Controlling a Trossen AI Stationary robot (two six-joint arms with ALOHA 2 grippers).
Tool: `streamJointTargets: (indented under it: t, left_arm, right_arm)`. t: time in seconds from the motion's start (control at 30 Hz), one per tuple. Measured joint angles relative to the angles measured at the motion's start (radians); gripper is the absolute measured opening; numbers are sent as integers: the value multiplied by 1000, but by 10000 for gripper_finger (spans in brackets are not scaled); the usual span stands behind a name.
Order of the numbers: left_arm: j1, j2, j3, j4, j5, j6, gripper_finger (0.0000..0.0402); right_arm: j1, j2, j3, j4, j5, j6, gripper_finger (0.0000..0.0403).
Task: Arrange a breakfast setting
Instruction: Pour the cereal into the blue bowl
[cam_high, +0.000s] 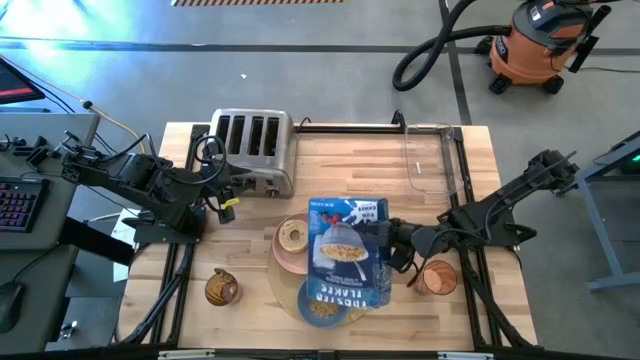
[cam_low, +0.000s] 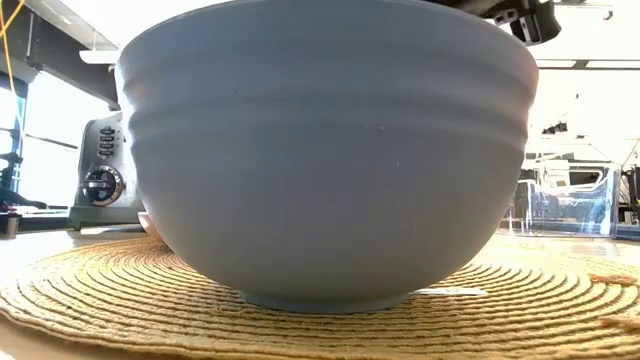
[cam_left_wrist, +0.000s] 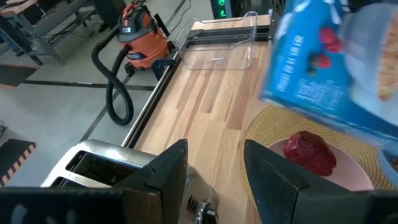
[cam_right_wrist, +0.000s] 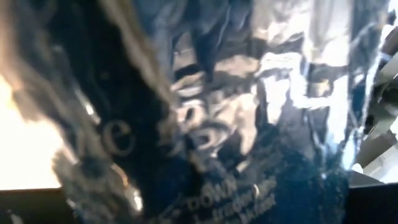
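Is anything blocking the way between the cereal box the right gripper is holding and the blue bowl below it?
Nothing visible does. The right gripper holds the blue cardboard cereal box tilted directly over the small blue ceramic bowl, which already has beige flakes inside, on the round tan woven placemat.

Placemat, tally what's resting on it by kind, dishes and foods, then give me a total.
Dishes: 2 (pink plate, blue bowl)
Foods: 3 (bagel, red fruit, cereal flakes)
Total: 5
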Motion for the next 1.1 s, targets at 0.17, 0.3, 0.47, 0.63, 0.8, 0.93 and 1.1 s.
streamJointTargets:
  t: [0.17,0.3,0.47,0.63,0.8,0.93,1.1]
  left_arm:
    - [0,0,0,-1,0,0,149]
    - [0,0,0,0,0,0,149]
    - [0,0,0,0,0,0,149]
    - [0,0,0,0,0,0,149]
    - [0,0,0,0,0,0,149]
    - [0,0,0,0,0,0,149]
    - [0,0,0,0,0,0,149]
  right_arm:
    - [-9,8,0,-8,7,7,245]
    - [-9,8,0,-8,17,20,245]
    - [-8,8,0,-8,3,28,245]
    - [-12,8,0,-26,19,37,245]
    - [-15,6,0,-49,20,92,245]
    - [-15,4,0,-71,21,130,245]
    - [-15,-7,0,-127,19,237,245]
